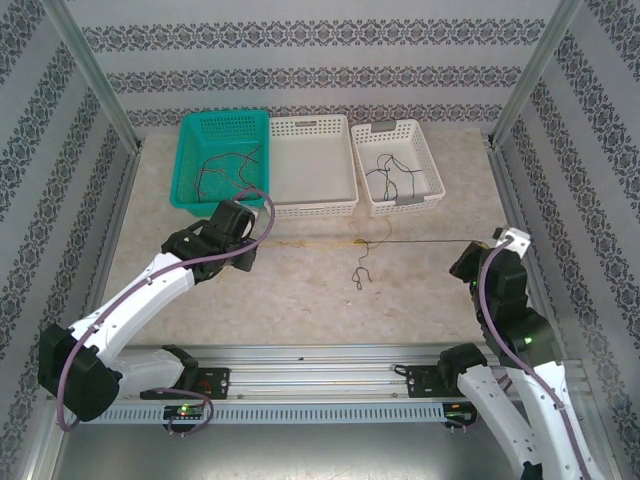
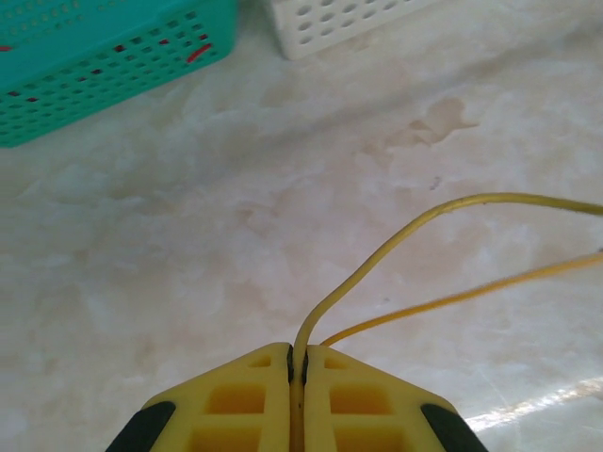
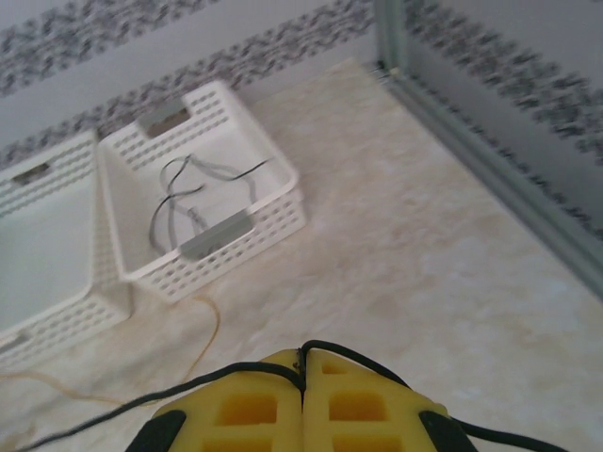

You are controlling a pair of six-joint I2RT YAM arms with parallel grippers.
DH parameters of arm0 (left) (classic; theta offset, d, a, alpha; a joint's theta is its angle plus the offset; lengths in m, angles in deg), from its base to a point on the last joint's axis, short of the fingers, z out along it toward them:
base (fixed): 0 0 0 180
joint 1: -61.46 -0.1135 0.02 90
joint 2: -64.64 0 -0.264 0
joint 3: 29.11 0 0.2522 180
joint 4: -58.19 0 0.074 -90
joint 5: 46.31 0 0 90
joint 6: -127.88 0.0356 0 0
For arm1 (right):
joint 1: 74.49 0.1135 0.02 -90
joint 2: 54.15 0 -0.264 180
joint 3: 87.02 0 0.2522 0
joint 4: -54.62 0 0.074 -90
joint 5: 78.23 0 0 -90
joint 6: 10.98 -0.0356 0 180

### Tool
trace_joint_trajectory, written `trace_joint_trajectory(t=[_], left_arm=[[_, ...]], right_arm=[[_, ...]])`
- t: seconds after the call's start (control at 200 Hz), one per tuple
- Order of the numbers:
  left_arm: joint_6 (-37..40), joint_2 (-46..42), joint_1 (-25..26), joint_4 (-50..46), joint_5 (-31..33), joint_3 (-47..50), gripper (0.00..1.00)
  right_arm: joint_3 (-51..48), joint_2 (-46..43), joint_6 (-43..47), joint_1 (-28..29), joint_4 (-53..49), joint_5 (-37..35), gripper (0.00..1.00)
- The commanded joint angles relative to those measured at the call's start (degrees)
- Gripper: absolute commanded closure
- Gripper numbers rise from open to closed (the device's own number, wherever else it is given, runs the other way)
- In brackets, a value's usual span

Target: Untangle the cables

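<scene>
One yellow cable (image 2: 377, 252), one black cable (image 3: 240, 369)

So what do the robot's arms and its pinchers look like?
The left arm and right arm have white segments with chunky black joints, and a mauve cable loops along each. The left gripper and right gripper have blocky yellow fingers with square hollows and black side patches.

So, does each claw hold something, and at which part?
The left claw pinches the yellow cable at an apparent fold. The right claw pinches the black cable partway along its length.
</scene>
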Motion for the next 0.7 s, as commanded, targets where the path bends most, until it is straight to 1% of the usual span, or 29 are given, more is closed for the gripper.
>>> trace_joint_trajectory(t=[0.0, 0.04, 0.09, 0.17, 0.255, 0.395, 0.42, 0.47, 0.579, 0.694], left_arm=[[0.1, 0.9, 0.2, -4.6, 7.7, -1.8, 1.00], [-0.1, 1.1, 0.3, -5.0, 8.9, -2.0, 1.00], [-0.4, 1.4, 0.2, -5.6, 10.4, -2.2, 1.00], [-0.8, 1.5, 0.2, -6.1, 12.6, -2.3, 1.00], [-1.3, 2.0, 0.2, -7.4, 16.3, -2.7, 1.00], [-1.9, 2.1, -0.3, -8.3, 18.8, -3.1, 1.00], [-2.1, 1.9, -0.7, -8.2, 18.4, -3.1, 1.00], [-1.4, 0.9, -1.2, -7.0, 15.6, -2.8, 1.00], [-1.1, 0.4, -1.2, -6.4, 13.7, -2.8, 1.00], [0.3, 0.8, -0.5, -4.7, 6.5, -2.4, 1.00]], right_arm=[[3.3, 1.8, 1.2, -7.9, -2.1, 3.9, 1.00], [3.9, 2.6, 0.9, -11.5, -2.1, 6.6, 1.00], [4.4, 3.3, -0.1, -14.3, -2.1, 9.1, 1.00], [4.7, 3.8, -1.8, -15.4, -1.7, 9.4, 1.00], [4.8, 4.3, -2.3, -16.8, -1.3, 9.3, 1.00], [5.9, 5.8, -2.9, -17.1, -1.5, 8.2, 1.00], [6.1, 5.8, -3.1, -17.1, -1.3, 8.5, 1.00], [6.0, 6.1, -3.1, -17.2, -0.2, 10.9, 1.00], [7.3, 7.1, -3.2, -17.2, 1.6, 15.7, 1.00], [10.0, 9.2, -3.7, -17.1, 3.2, 22.1, 1.00]])
